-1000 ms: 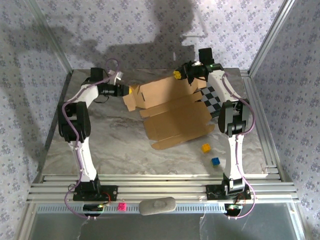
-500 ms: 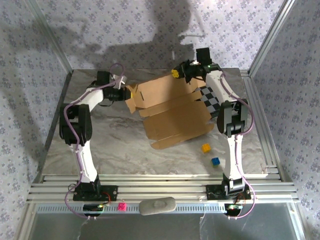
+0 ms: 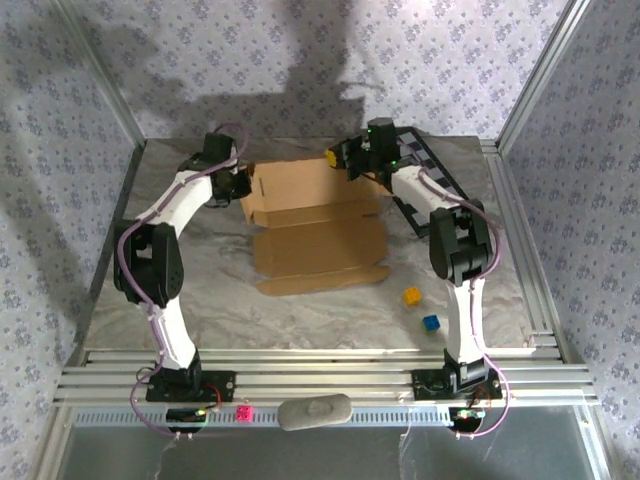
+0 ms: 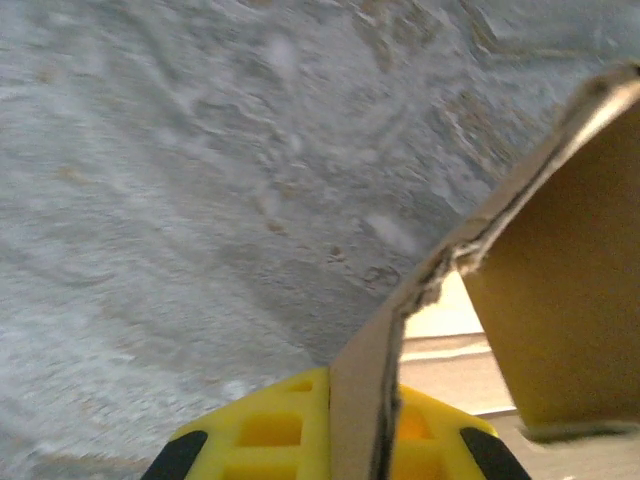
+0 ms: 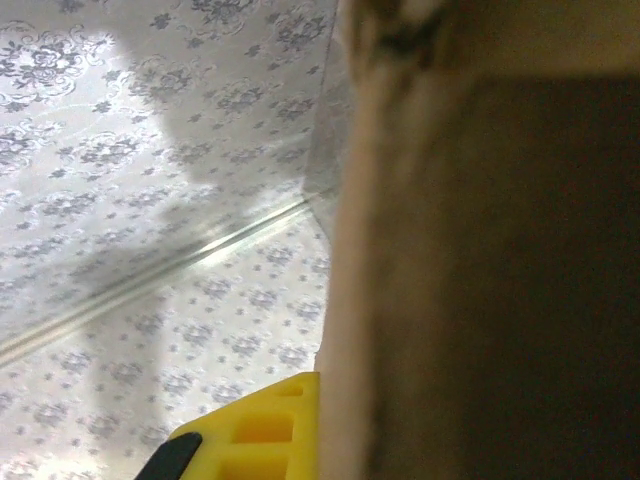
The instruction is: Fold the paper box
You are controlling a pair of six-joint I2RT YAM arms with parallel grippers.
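Paper box (image 3: 318, 228): brown cardboard sheet, die-cut, creased, lying opened out on the marbled table (image 3: 215, 300), towards the far middle. The near panels lie flat. The far part, with its flaps, rises off the surface where the two arms have hold of it.

Left gripper (image 3: 243, 183): at the far left corner of the paper box, arm reaching in from the left side. Jaws pinched tight on a cardboard flap. The wrist camera shows the thin raw edge of the flap running up between the yellow fingers (image 4: 262, 432), one on each side and pressed against it. Beyond the flap, a second brown panel stands tilted on the right, with grey table behind.

Right gripper (image 3: 337, 160): at the far right corner of the box, arm stretched across from the right. Jaws narrow, clamped on the cardboard edge. From its wrist camera a broad brown face takes up the right half, very close and blurred. One yellow finger (image 5: 258, 432) sits hard against it at lower left, patterned wall beyond.

Other things: checkered board (image 3: 428, 152), black and white, lies at the far right under the right forearm, just beside the box. A yellow cube (image 3: 411, 296) and a blue cube (image 3: 430, 323) sit near each other on the table, to the near right of the box, apart from it.
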